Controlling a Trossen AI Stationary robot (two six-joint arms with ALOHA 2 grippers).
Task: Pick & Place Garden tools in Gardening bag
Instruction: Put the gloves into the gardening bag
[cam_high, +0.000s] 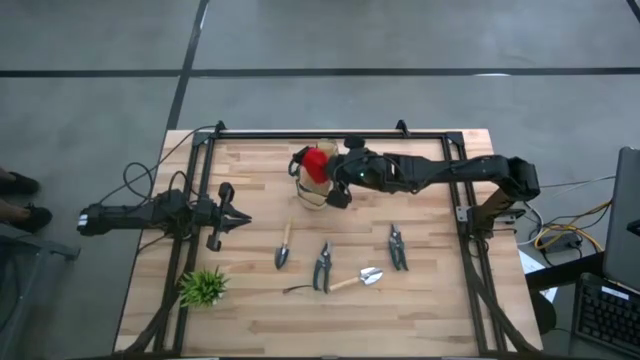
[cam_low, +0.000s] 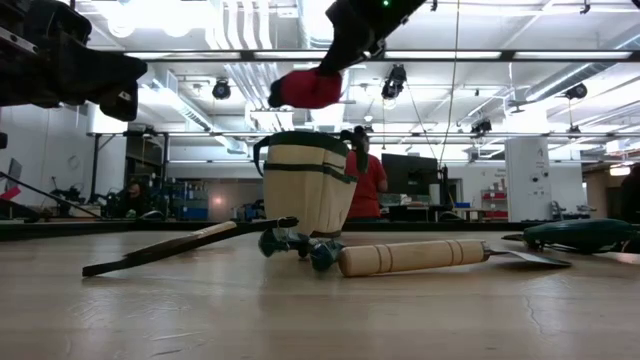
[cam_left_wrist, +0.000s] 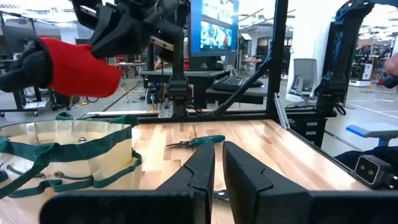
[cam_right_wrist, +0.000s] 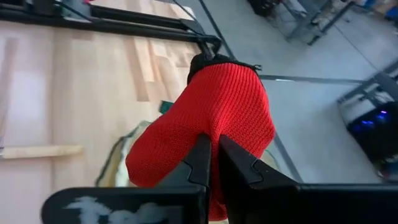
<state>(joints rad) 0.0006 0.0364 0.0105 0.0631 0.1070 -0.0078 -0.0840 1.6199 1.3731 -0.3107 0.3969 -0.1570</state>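
Right gripper (cam_right_wrist: 211, 163) reaches in from the right side of the table and hangs above the gardening bag (cam_high: 312, 187), its fingers clamped on a red knit item with a black end (cam_right_wrist: 214, 118) — looks like a glove, held clear of the bag's rim in the low view, where the red bundle (cam_low: 308, 88) sits just over the tan canvas and green trim of the bag (cam_low: 308, 185). The bag stands upright near the far middle of the table (cam_high: 430, 300). Left gripper (cam_left_wrist: 217, 165) waits at the left edge of the table, fingers pressed together and holding nothing, pointing toward the middle; from its wrist camera the bag's open mouth (cam_left_wrist: 68, 152) and the red item (cam_left_wrist: 78, 67) above it are both plain. On the wood nearer the front lie the other tools: a wooden-handled trowel (cam_high: 284, 246) left of centre, dark-handled shears (cam_high: 322, 266) just beside it, a second trowel (cam_high: 358, 279) lying close to those shears, and a second pair of shears (cam_high: 397, 247) further right, apart from the rest. A small leafy green plant (cam_high: 204, 287) sits at the front left — well away from the tools.
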